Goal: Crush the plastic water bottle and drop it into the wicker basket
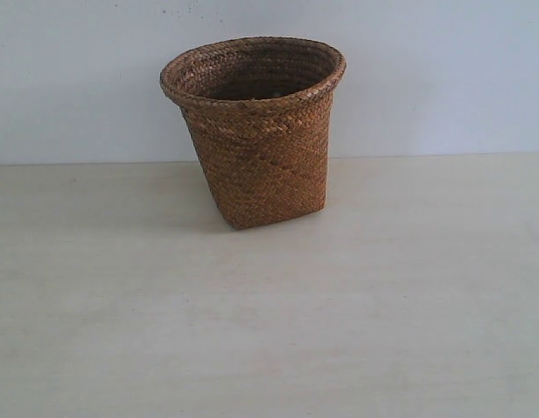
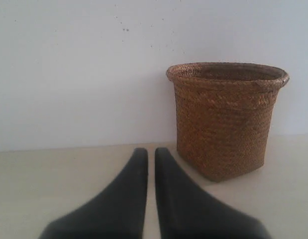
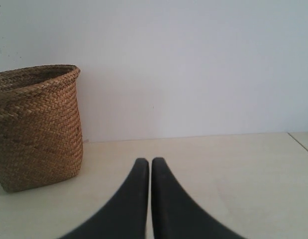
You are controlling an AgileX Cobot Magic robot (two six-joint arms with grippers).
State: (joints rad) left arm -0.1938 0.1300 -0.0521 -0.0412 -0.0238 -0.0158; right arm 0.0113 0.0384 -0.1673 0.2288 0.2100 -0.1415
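Item one, wicker basket [image 1: 260, 148]: it stands upright on the pale table [image 1: 382, 305], toward the back, close to the plain white wall [image 1: 443, 78]. In the exterior view it sits slightly left of centre. The round flared rim is uppermost and level, and the body tapers to a squarish base with one corner turned toward the camera. The upper inside wall shows dark weave. The floor of the basket is hidden from all three views.

Item two, my left gripper [image 2: 151, 152]: the two black fingers lie side by side with only a thin sliver of table showing between them. The jaws are drawn together and hold nothing. The basket [image 2: 223, 124] stands beyond the tips and off to one side, clear of the fingers.

Item three, my right gripper [image 3: 150, 162]: the black fingers are pressed almost flush, drawn together with nothing between them. The basket [image 3: 37, 134] stands beyond and to one side here too, apart from the fingers and partly cut off by the frame edge. A table seam shows faintly at the far corner.

Item four, plastic water bottle: I cannot tell where it is from these views.
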